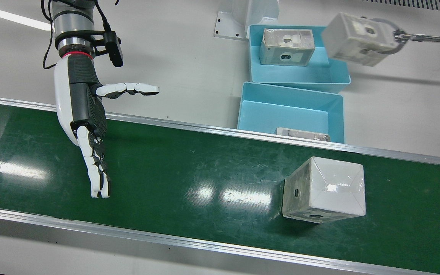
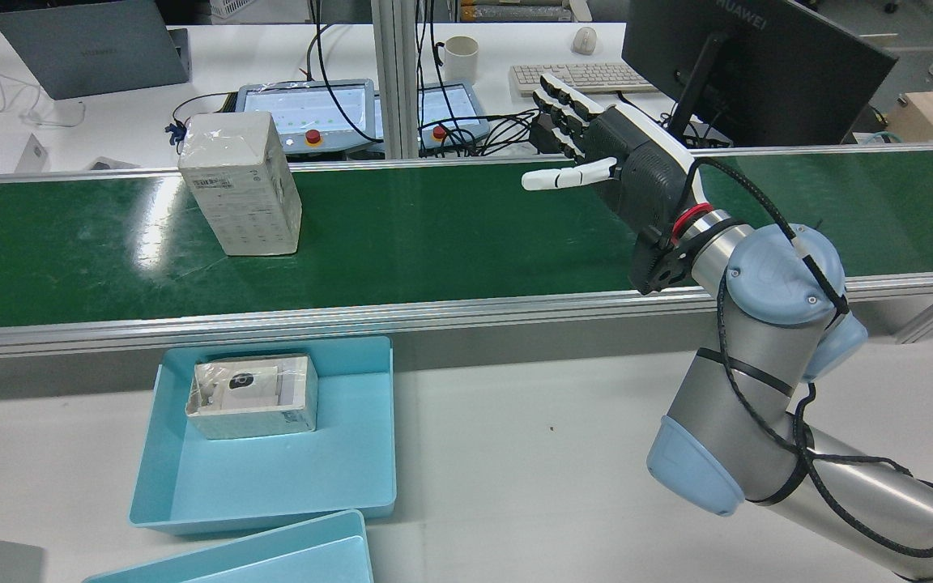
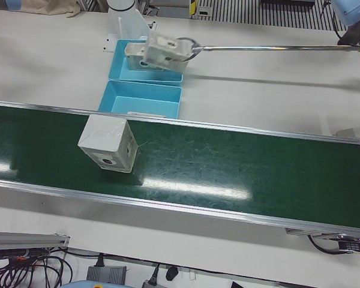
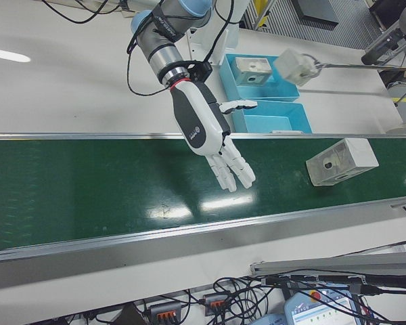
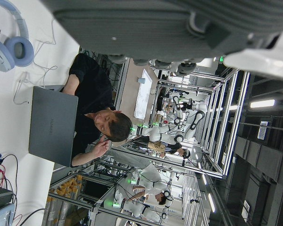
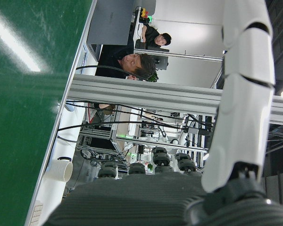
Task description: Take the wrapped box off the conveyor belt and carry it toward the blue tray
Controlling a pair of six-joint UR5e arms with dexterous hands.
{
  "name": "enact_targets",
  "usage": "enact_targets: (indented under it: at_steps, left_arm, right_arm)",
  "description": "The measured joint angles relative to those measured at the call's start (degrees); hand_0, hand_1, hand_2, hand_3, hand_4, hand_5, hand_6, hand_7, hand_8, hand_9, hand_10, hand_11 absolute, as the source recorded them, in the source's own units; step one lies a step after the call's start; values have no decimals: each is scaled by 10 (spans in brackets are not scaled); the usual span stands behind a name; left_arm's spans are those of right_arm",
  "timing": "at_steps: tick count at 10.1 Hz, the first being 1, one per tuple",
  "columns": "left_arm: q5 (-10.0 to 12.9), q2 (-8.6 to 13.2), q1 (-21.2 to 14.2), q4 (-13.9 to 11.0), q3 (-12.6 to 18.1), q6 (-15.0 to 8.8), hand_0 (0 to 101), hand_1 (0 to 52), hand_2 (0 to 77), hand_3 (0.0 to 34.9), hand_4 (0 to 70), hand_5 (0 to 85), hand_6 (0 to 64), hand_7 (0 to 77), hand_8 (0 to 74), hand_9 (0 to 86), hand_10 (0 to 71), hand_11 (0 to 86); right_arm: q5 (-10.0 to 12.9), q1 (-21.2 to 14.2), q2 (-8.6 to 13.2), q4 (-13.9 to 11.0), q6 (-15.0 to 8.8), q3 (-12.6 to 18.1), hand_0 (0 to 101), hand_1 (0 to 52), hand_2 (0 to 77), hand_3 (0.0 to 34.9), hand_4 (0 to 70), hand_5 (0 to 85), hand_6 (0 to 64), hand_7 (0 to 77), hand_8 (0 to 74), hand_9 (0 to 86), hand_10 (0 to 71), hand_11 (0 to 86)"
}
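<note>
The wrapped box (image 1: 325,190) is whitish, in clear film, and stands on the green conveyor belt (image 1: 189,168) in front of the blue trays. It also shows in the rear view (image 2: 240,185) and the left-front view (image 3: 110,144). My right hand (image 1: 84,114) is open and empty, fingers straight and thumb out, above the belt and far from the box; it also shows in the rear view (image 2: 604,154) and the right-front view (image 4: 213,139). My left hand (image 5: 170,28) shows only in its own view, as a dark palm edge with nothing in it.
Two blue trays stand beside the belt: the far one (image 1: 334,76) holds a wrapped box (image 1: 287,46), the near one (image 1: 281,109) has a box edge showing (image 1: 302,133). Another box (image 1: 357,33) hangs on a long rod above the trays. Monitors and desks lie beyond the belt.
</note>
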Motion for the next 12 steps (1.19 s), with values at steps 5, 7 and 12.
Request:
enact_targets:
  at_steps: [5, 7, 12]
  left_arm:
    - [0, 0, 0, 0, 0, 0, 0, 0, 5, 0, 0, 11, 0, 0, 0, 0, 0, 0]
    - [0, 0, 0, 0, 0, 0, 0, 0, 5, 0, 0, 11, 0, 0, 0, 0, 0, 0]
    - [0, 0, 0, 0, 0, 0, 0, 0, 5, 0, 0, 11, 0, 0, 0, 0, 0, 0]
  right_arm:
    - [1, -2, 1, 3, 0, -8, 461, 136, 136, 62, 5, 33, 0, 0, 0, 11, 22, 44]
    - [1, -3, 2, 3, 0, -10, 461, 136, 136, 62, 11, 33, 0, 0, 0, 11, 22, 38]
    - [1, -12, 1, 15, -1, -21, 459, 136, 142, 62, 5, 33, 0, 5, 5, 11, 22, 44]
